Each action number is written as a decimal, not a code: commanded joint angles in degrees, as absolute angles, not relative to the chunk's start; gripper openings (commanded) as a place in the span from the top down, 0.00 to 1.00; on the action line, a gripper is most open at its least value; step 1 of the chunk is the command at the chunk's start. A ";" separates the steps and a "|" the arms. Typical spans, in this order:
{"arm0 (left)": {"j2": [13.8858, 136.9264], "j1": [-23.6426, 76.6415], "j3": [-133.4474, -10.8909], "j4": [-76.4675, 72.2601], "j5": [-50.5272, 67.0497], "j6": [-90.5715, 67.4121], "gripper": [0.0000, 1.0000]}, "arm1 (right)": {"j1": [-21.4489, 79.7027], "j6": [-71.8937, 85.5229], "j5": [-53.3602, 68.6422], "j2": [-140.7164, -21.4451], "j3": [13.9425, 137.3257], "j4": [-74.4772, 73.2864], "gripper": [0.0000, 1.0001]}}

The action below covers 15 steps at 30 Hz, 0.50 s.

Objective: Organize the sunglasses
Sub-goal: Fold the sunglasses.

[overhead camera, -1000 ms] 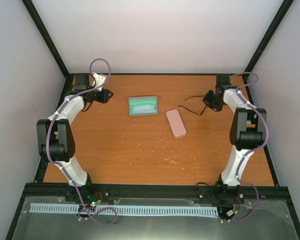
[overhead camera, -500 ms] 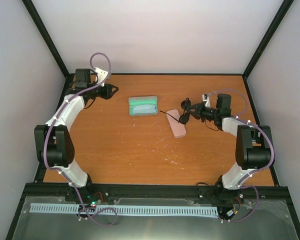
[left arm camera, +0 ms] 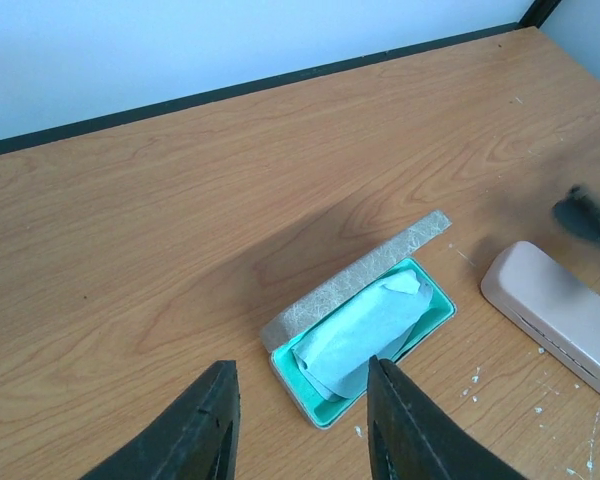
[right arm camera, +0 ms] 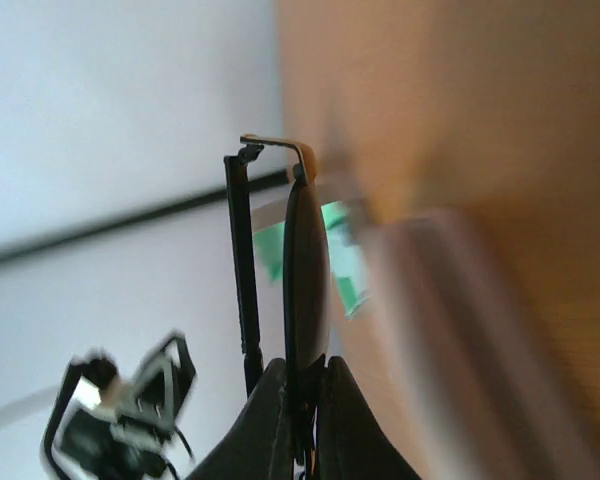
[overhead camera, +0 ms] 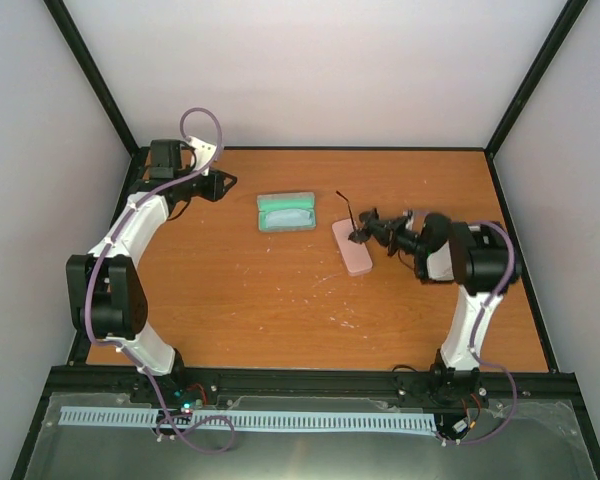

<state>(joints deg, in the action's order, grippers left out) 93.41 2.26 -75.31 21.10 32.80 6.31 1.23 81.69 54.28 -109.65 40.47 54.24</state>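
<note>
- Pale walls close the cell on three sides, and the wooden table (overhead camera: 280, 300) between them shows white scuffs near its middle.
- At the left, my left gripper (left arm camera: 302, 425) hangs over the far-left part of the table. Its fingers are partly open with nothing between them. In the last second this arm has only turned a little.
- Next comes the grey case (overhead camera: 285, 212), lying open with the lid folded back. Its teal tray holds a crumpled light-blue cloth (left arm camera: 365, 335) and no glasses yet.
- Just to the right lies the pink case (overhead camera: 352, 250), closed, so I cannot tell what is inside.
- The big change is at the right. One second ago my right gripper (overhead camera: 368, 226) was near the far-right corner, and now it has swung in over the far end of the pink case.
- It carries the sunglasses (right arm camera: 305, 260) in the air, the jaws pressed narrow on the frame. One thin arm points toward the far wall.
- I judge the carrying step almost finished. The open grey case looks like the destination, a short way further left, and the cloth already takes up room in its tray.
</note>
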 commanded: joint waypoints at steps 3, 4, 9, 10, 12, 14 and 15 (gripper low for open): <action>92.49 2.86 -76.15 21.74 31.76 7.31 0.63 | 3.67 111.33 46.50 -119.11 38.11 94.37 0.97; 92.34 2.89 -76.10 22.01 31.36 7.64 0.63 | 3.97 110.18 46.91 -118.17 39.07 92.77 0.97; 92.59 2.90 -75.77 21.77 30.98 7.94 0.63 | 5.26 104.77 50.95 -114.93 42.79 84.37 0.97; 92.74 2.94 -75.83 21.61 30.83 7.96 0.63 | 5.27 104.16 51.19 -114.55 42.69 84.17 0.97; 93.32 2.90 -75.96 21.21 29.89 8.21 0.63 | 5.39 101.34 51.10 -113.02 41.59 82.13 0.97; 94.88 2.90 -76.87 21.24 28.60 8.68 0.64 | 5.48 97.18 52.26 -110.19 40.96 77.70 0.97; 95.89 2.97 -77.56 21.54 28.14 9.13 0.66 | 5.72 95.14 52.79 -109.04 40.68 75.34 0.97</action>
